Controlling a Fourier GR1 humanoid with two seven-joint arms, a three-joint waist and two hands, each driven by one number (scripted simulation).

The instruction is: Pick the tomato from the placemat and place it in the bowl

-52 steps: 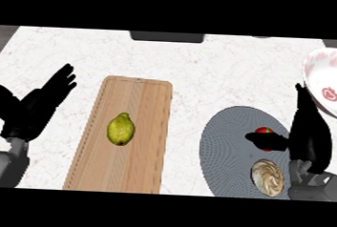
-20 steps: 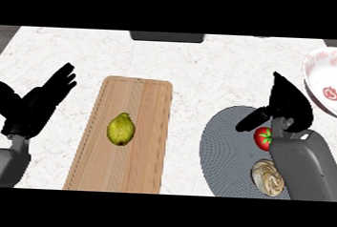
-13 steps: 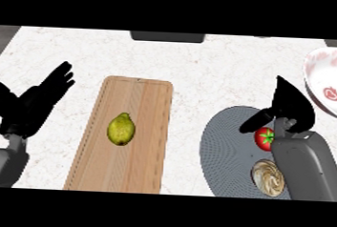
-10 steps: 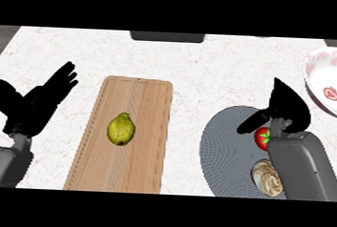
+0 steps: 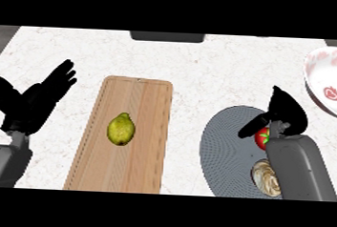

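Your right hand (image 5: 282, 114) curls over the one tomato (image 5: 262, 137) on the grey placemat (image 5: 226, 151).
No writing is readable. You have one white bowl (image 5: 326, 84) with red markings at the right edge, one wooden cutting board (image 5: 124, 137) carrying one yellow-green fruit (image 5: 120, 128), and one pale swirled item (image 5: 267, 177) near the tomato. Your left hand (image 5: 32, 102) rests open at the left. The tabletop (image 5: 201, 64) is white speckled stone.

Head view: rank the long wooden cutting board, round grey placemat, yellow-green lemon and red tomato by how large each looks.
1. Long wooden cutting board, clearly the largest.
2. Round grey placemat, partly hidden by the right forearm.
3. Yellow-green lemon.
4. Red tomato, partly hidden by the right hand, so placing it below the lemon is unsure.
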